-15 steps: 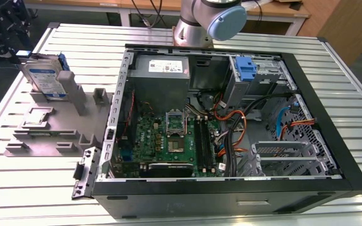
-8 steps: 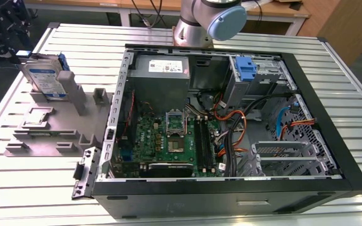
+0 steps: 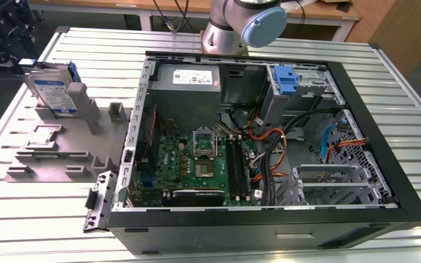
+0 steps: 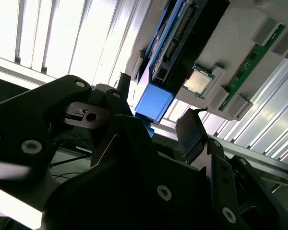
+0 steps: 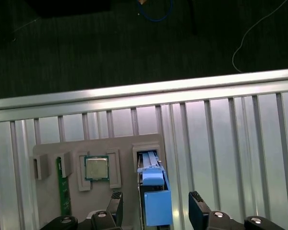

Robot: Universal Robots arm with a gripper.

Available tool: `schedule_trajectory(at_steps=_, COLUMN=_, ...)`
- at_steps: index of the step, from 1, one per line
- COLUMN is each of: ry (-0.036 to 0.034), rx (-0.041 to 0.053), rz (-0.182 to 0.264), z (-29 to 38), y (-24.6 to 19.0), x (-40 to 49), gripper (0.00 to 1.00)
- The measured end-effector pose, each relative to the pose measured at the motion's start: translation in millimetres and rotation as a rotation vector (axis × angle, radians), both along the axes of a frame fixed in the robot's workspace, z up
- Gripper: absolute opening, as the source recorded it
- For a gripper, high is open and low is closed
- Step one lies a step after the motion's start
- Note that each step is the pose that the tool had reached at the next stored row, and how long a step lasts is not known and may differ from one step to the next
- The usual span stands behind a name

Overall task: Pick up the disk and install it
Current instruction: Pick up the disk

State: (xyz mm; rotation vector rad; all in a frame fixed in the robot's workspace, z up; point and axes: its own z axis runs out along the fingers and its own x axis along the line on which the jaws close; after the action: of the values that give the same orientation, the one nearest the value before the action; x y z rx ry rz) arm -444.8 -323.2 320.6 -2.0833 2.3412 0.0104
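Note:
The disk (image 3: 53,93) stands on edge in a slot of the grey holder (image 3: 50,159) at the exterior view's left, its white-and-blue label facing out. Its blue carrier end (image 5: 153,179) shows in the first wrist view. My gripper (image 3: 20,57) hovers over the disk's upper end. In both wrist views it is open, with the black fingers (image 5: 116,201) on either side of the blue carrier and a gap on each side. The second wrist view shows my gripper (image 4: 156,103) straddling the disk (image 4: 170,43) the same way.
An open computer case (image 3: 269,219) lies on the slatted metal table (image 3: 42,219), with a motherboard (image 3: 195,159), a power supply box (image 3: 188,79) and a blue bracket (image 3: 287,79) on the drive cage. The holder also carries a processor chip (image 5: 96,167) and a green memory stick (image 5: 64,191).

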Motion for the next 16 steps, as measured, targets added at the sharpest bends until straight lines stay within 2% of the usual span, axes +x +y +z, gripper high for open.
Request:
schedule_trajectory(at_steps=4, ry=0.0001, rx=0.0000, rz=0.017, z=0.0, y=0.0, x=0.0, gripper=0.65)
schedule_trajectory(at_steps=16, ry=0.0001, rx=0.0000, rz=0.024, z=0.0, y=0.0, x=0.0, gripper=0.65)
